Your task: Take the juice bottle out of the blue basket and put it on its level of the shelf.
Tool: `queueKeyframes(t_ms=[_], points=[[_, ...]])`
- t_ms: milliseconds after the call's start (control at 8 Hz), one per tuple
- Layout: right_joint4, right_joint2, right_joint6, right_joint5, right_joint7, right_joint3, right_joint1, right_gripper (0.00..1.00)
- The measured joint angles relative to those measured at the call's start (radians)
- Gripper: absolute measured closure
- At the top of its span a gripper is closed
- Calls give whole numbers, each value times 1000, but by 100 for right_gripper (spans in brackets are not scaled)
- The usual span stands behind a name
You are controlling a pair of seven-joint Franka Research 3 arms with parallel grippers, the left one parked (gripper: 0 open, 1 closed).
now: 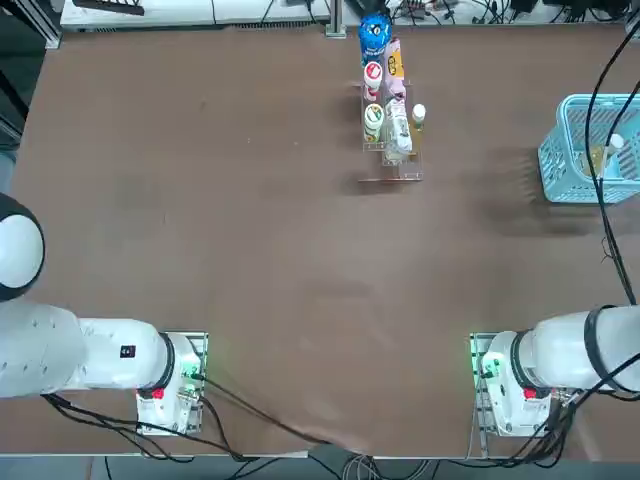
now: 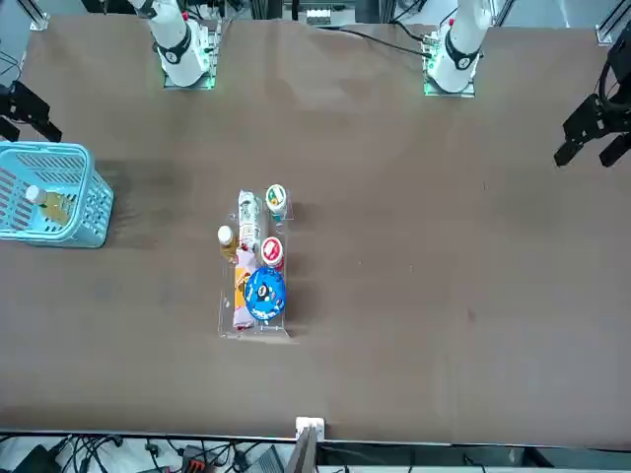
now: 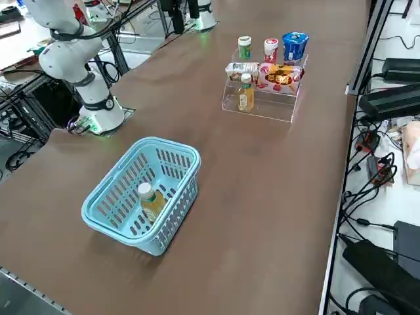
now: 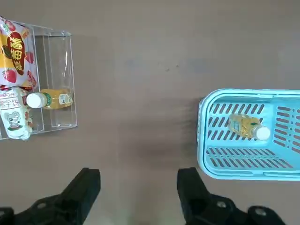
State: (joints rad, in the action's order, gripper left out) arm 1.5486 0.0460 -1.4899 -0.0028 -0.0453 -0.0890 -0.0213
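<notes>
The juice bottle (image 3: 151, 199) lies inside the blue basket (image 3: 118, 226), on its side, with a white cap and yellow body. It also shows in the top view (image 1: 610, 152), the front view (image 2: 44, 204) and the right wrist view (image 4: 248, 127). The basket (image 1: 570, 105) stands near the table's right edge. The clear shelf (image 3: 262, 108) stands mid-table at the far side, with a look-alike bottle (image 3: 246, 92) on its lowest level. My right gripper (image 4: 140, 187) hovers high above the table, open and empty, short of the basket (image 4: 202, 136) and the shelf (image 4: 56, 51).
The shelf (image 1: 390, 175) also carries a blue-topped bottle (image 1: 374, 32), a red-capped cup (image 1: 373, 72), a green-capped cup (image 1: 373, 115) and printed pouches (image 4: 14, 51). Cables and power bricks (image 3: 394, 98) lie beyond the table's edge. A black cable (image 1: 598, 110) crosses above the basket.
</notes>
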Motion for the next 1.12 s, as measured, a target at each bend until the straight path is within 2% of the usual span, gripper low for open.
queueKeyframes(t_ms=[1125], points=[[14, -9, 0, -3, -12, -20, 25, 0]])
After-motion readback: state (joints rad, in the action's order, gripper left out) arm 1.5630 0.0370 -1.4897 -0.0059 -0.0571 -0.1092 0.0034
